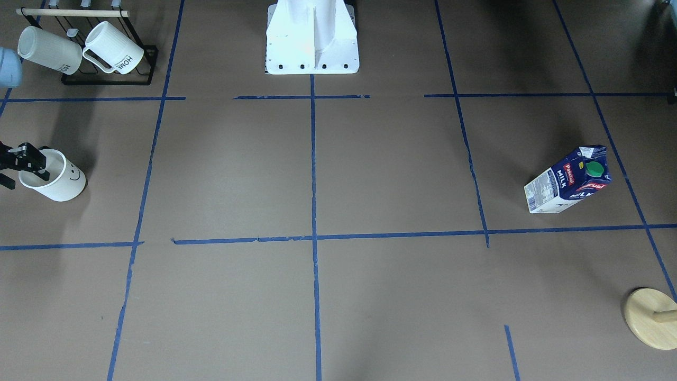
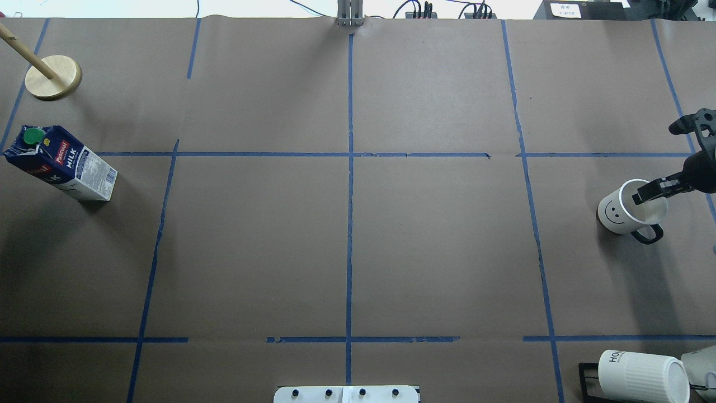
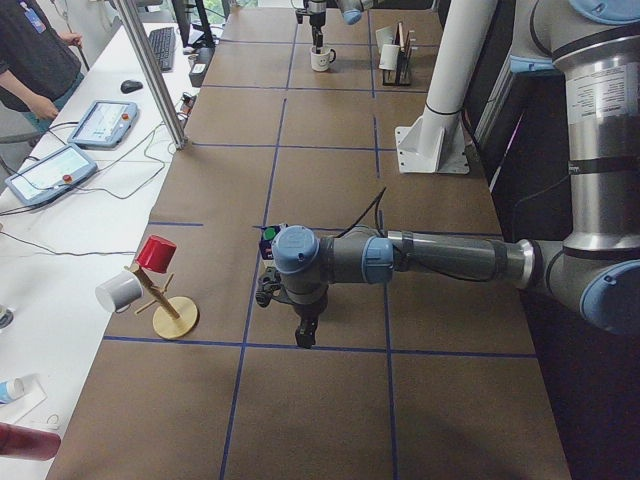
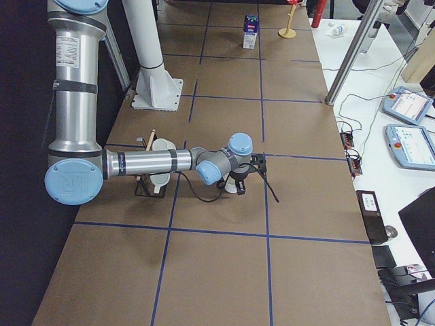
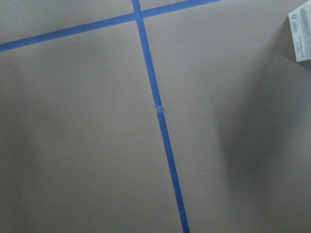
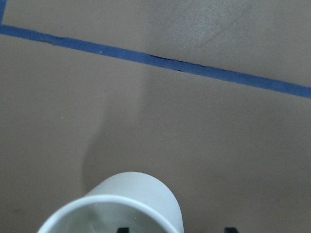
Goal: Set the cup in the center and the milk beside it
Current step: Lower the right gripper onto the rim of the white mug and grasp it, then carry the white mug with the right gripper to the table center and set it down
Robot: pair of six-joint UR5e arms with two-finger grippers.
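The cup, a smooth white mug with a smiley face, stands upright at the table's end on my right, and it also shows in the overhead view. My right gripper straddles the cup's rim with one finger inside and one outside, and the jaws are apart. In the right wrist view the rim sits at the bottom edge. The milk stands at the opposite end, also seen overhead. The center is bare. My left gripper hangs near the milk; I cannot tell whether it is open or shut.
A black rack with two ribbed HOME mugs stands near the cup, by the robot's side. A wooden peg stand sits beyond the milk. The white robot base is at the table's edge.
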